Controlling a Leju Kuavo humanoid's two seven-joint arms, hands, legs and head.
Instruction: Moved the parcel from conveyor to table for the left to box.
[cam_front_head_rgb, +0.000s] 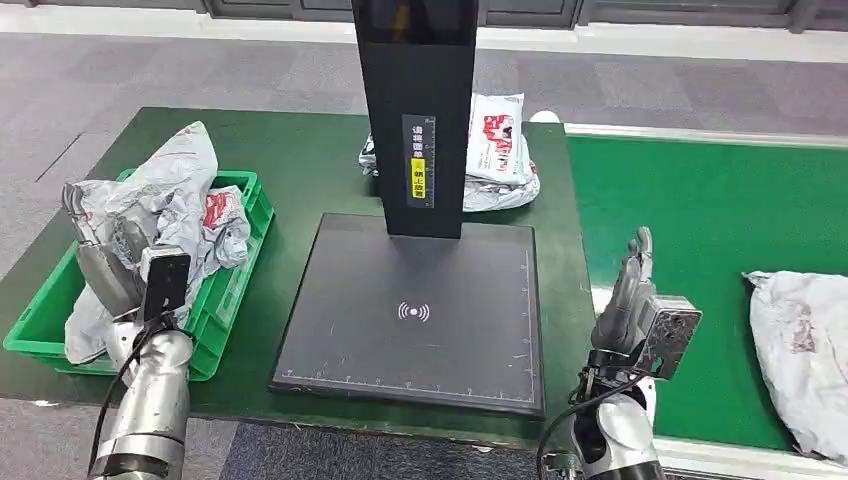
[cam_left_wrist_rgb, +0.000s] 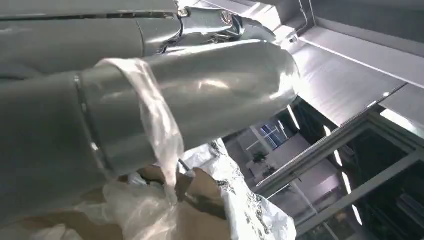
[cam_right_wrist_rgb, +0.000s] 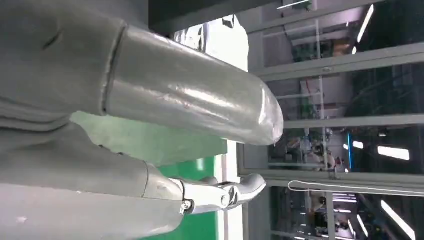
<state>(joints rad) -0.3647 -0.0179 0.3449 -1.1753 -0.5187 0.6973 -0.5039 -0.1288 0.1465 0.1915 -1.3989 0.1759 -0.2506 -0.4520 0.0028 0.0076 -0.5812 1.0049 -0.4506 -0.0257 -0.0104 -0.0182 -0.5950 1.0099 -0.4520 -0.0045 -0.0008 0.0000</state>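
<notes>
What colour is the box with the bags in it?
Bright green crate, clearest in the head view.

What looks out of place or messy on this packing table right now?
The green bin is overfilled: crumpled grey parcel bags heap above its rim and spill over the side by the left hand. Another parcel pile sits half hidden behind the black scanner post. The parcel on the conveyor lies flat.
</notes>
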